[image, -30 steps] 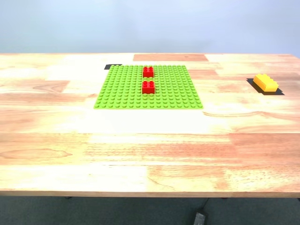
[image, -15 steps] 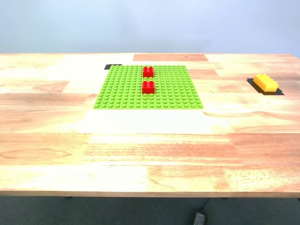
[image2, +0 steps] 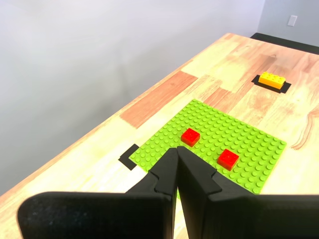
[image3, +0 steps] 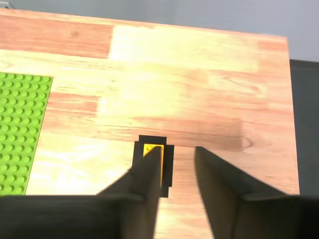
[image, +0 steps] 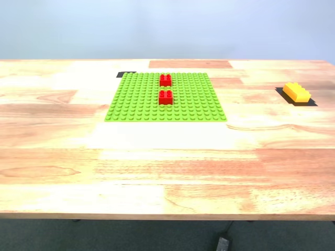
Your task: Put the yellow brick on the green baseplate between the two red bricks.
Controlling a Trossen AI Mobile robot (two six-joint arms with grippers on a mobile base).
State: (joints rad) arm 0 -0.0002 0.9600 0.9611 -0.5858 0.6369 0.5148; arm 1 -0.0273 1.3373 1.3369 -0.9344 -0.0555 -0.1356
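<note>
1. The yellow brick [image: 297,92] is seen at the right edge of the exterior view, in the upper half of the frame, lying on a black patch [image: 310,102] on the table [image: 167,172]; it lies well apart from the baseplate and is touched by neither gripper.
2. The table, the largest thing shown, fills the exterior view from side to side, its wood planks mixed pale and reddish.
3. The baseplate [image: 136,102], lime green and studded, is found in the upper centre of the exterior view, flat on the table.
4. My first gripper [image2: 177,152] is shown at the lower centre of its wrist picture, its black jaws pressed together with nothing between them, held above the baseplate's near side.
5. My second gripper [image3: 178,154] is shown at the lower centre of its wrist picture, jaws parted and empty, above the table; the yellow brick [image3: 151,150] is partly hidden behind one finger [image3: 147,174].
6. The two red bricks [image: 165,80] [image: 166,97] are set on the baseplate in a line running away from the camera, with a gap of bare studs between them.
7. A small black mark [image: 125,73] is seen at the baseplate's far corner on the exterior view's left.
</note>
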